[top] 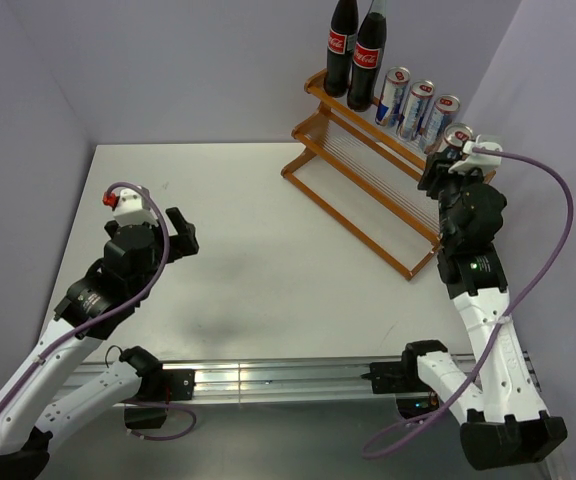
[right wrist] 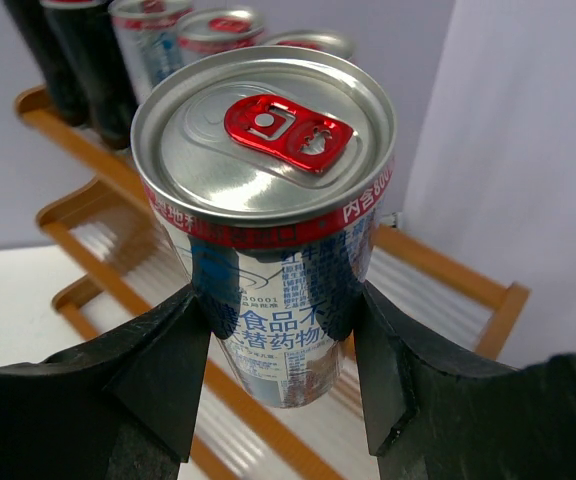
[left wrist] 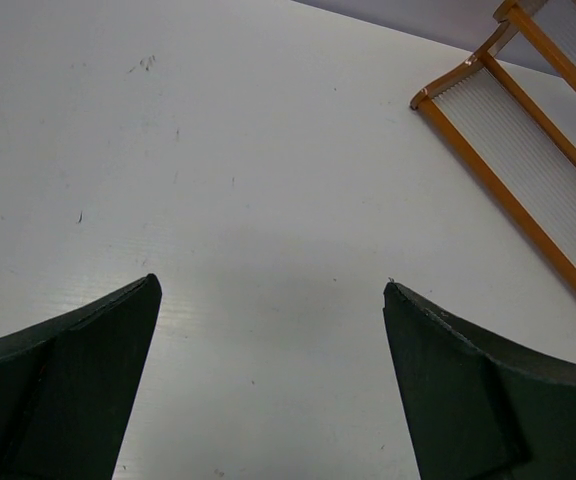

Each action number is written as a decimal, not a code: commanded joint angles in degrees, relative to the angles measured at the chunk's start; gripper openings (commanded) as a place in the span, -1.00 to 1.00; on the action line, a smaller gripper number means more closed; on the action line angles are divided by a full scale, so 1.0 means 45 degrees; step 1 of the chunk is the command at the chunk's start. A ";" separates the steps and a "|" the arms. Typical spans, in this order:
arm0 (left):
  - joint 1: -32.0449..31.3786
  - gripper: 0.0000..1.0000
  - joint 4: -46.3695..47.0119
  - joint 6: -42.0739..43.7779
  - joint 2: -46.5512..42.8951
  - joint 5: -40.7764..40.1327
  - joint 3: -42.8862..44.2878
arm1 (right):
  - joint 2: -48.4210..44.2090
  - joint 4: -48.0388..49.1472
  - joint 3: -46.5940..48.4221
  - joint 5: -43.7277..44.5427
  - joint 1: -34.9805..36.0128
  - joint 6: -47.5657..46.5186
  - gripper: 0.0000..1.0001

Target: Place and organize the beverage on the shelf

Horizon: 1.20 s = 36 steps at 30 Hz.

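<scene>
The silver-blue can [right wrist: 268, 220] with the red pull tab is held in the air just in front of the upper tier of the shelf [top: 358, 190], near its right end. The right gripper [right wrist: 280, 350] has it by the lower body, its jaws closed on the can from either side. The can thus sits directly between those jaws, with the tier's pale rods still behind it. Its base does not yet rest on the rods.

To my eye the coming move turns on bringing it over the rods and on setting the can plumb, in line with its neighbours.

Along the same tier, to the left, I count three more cans [top: 415, 108] in a row. Beyond them are two cola bottles [top: 367, 60] with red labels. That makes four cans and two bottles, with none left on the counter [top: 248, 260].

The right arm is much the nearer one. The left gripper [left wrist: 268, 380] hangs over bare counter well apart from the shelf, its jaws spread wide and holding nothing.
</scene>
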 commanded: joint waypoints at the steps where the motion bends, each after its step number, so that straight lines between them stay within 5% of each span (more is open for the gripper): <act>1: 0.0044 0.99 0.0470 0.0295 -0.0129 0.0263 -0.0037 | 0.0447 0.2010 0.1058 -0.0951 -0.0949 -0.0173 -1.00; 10: 0.0278 0.99 0.0627 0.0509 -0.0110 0.0869 -0.0096 | 0.1736 0.2422 0.1955 -0.3216 -0.3549 0.0120 -1.00; 36: 0.0649 0.99 0.0842 0.0822 -0.0012 0.1806 -0.0193 | 0.3671 0.2031 0.2094 -0.3220 -0.4448 0.0628 -0.90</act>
